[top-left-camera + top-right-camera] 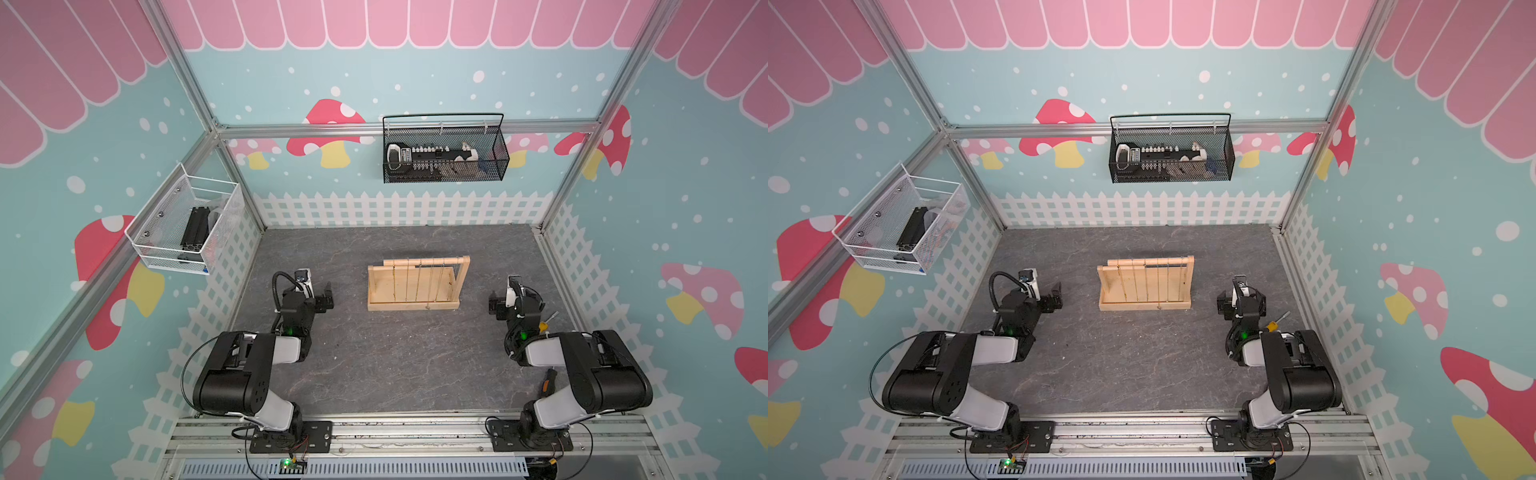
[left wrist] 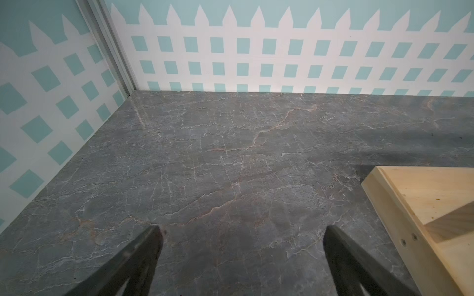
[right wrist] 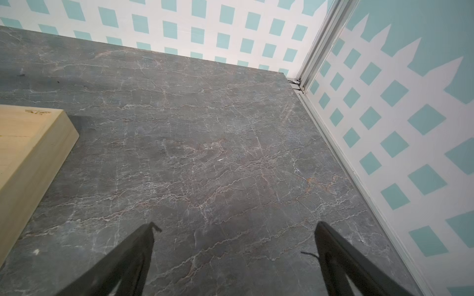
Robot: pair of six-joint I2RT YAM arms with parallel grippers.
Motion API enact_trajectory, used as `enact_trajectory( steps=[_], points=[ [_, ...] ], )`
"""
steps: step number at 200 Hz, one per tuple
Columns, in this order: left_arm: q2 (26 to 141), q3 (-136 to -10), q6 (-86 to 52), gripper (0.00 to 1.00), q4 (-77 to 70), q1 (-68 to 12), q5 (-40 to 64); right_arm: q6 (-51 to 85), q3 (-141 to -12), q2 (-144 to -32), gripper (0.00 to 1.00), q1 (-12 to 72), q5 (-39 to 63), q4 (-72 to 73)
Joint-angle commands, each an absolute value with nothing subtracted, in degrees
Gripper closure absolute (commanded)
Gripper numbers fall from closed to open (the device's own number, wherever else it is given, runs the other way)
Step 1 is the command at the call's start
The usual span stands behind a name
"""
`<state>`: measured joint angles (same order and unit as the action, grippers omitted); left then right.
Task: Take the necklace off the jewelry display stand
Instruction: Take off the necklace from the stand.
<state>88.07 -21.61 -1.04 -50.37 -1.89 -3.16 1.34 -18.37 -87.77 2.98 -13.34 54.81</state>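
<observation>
The left gripper (image 2: 242, 230) has its two black fingers spread wide with nothing between them, poised over the dark grey marble-patterned tabletop (image 1: 395, 365). The right gripper (image 3: 234, 225) is spread just as wide and also holds nothing.

Between the two, in both top views, stands the pale bare-wood jewelry display stand (image 1: 415, 306), with a flat rectangular base, two upright end boards and a round dowel rail (image 1: 415, 262) across the top. The left gripper (image 1: 326, 297) is near the stand's left end and the right gripper (image 1: 494, 305) is near its right end, each apart from the wood. Each wrist view shows only a corner of the base, clear of the fingers.

Several thin gold chain necklaces (image 1: 419, 282) hang side by side from the rail down to the base, away from both grippers. One ends in a small pendant at the base's front edge.
</observation>
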Motion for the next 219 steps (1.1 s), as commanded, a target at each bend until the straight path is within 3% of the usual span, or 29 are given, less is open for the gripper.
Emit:
enact_trajectory(
  steps=[1, 132, 155, 196, 205, 219],
  points=[
    [87.5, -22.0, -0.1, 0.01, -50.4, -1.7, -2.7, 0.8, -18.9, -87.0, 0.01, 2.9, -13.0, 55.6],
    [87.5, -21.8, -0.3, 0.01, -50.9, -1.7, -2.7, 0.9, -19.0, -87.0, 0.01, 2.9, -12.9, 55.5],
    [87.9, -23.5, -2.9, 0.01, -48.0, -1.7, -9.5, 1.1, -19.1, -87.1, 0.01, 2.9, -12.9, 55.3],
    [87.5, -23.2, -2.7, 0.01, -49.0, -2.1, -11.1, 2.0, -19.8, -86.6, 0.01, 1.4, -10.7, 53.3],
    [85.3, -24.5, -2.6, 0.01, -44.7, -4.0, -16.9, 2.0, -19.9, -85.2, 0.01, 1.5, -11.5, 53.2],
    [80.2, -31.0, -2.3, 0.01, -28.6, -6.5, -23.4, 1.7, -23.1, -78.7, 0.01, 1.9, -10.6, 41.3]
  ],
)
